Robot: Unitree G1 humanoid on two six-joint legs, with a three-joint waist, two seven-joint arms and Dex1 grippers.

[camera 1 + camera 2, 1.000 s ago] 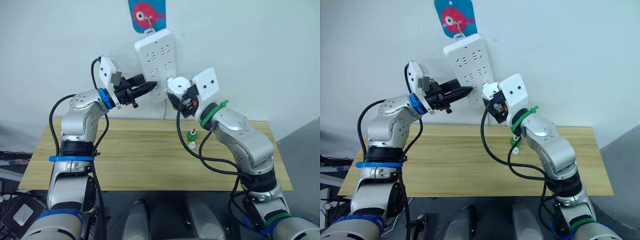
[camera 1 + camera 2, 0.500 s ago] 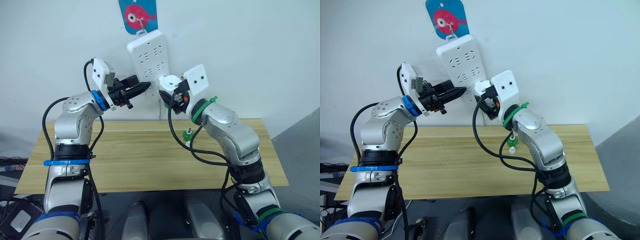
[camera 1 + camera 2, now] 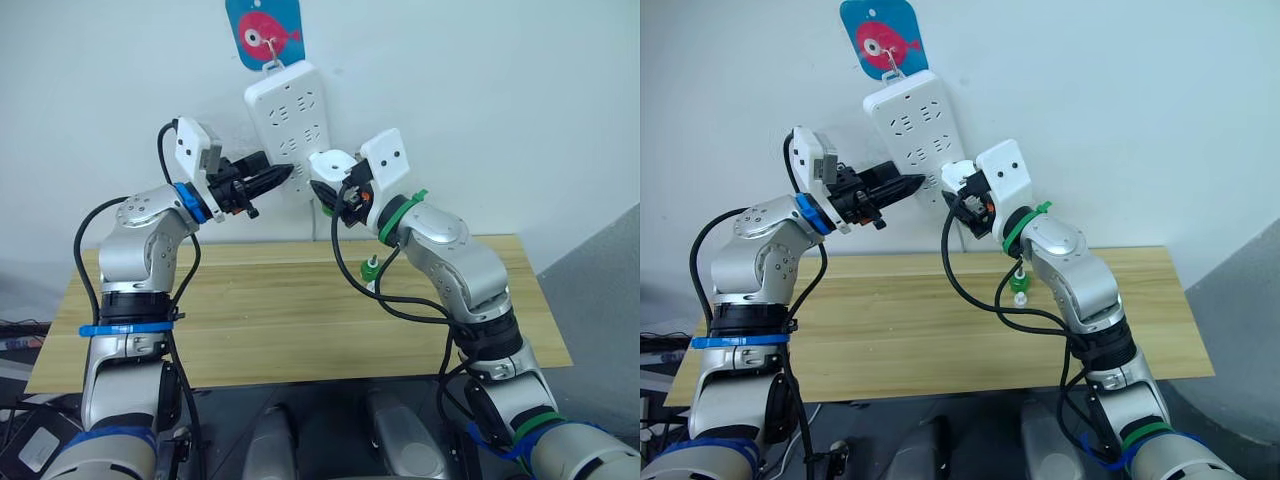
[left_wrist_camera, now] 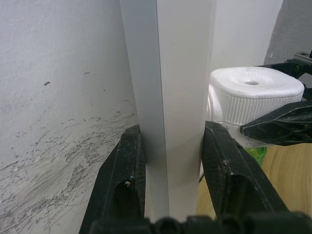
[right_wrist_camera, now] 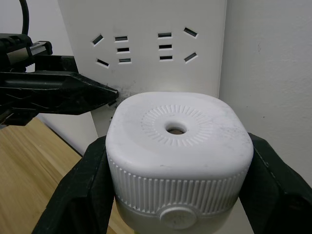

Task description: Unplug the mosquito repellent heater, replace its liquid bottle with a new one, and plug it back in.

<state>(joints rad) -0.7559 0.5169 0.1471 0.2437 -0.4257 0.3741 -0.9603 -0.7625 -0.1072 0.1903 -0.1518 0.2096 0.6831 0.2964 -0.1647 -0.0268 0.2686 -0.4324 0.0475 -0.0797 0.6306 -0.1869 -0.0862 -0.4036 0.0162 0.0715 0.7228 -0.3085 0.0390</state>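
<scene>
- The right gripper point(image 5: 175, 195) is clamped on the heater point(image 5: 178, 153), one finger on each side, holding it just in front of the lower sockets of the strip point(image 3: 290, 125) on the wall.
- The left gripper point(image 4: 170, 161) pinches the strip's left edge between its fingers, steadying it.
- Risk: the strip hangs from a hook point(image 3: 270, 62) and sits tilted; a push on the heater could swing it, or pull it from the left grip, so the prongs miss the slots.
- Risk: the heater is rounded, so it could twist in the fingers under pressure.
- Hidden: the prongs, so I cannot tell whether they are in a socket or just short of it.
- A green bottle point(image 3: 371, 268) stands on the table point(image 3: 300, 330), partly behind the right arm's cable; whether it is the old or the new one is unclear.
</scene>
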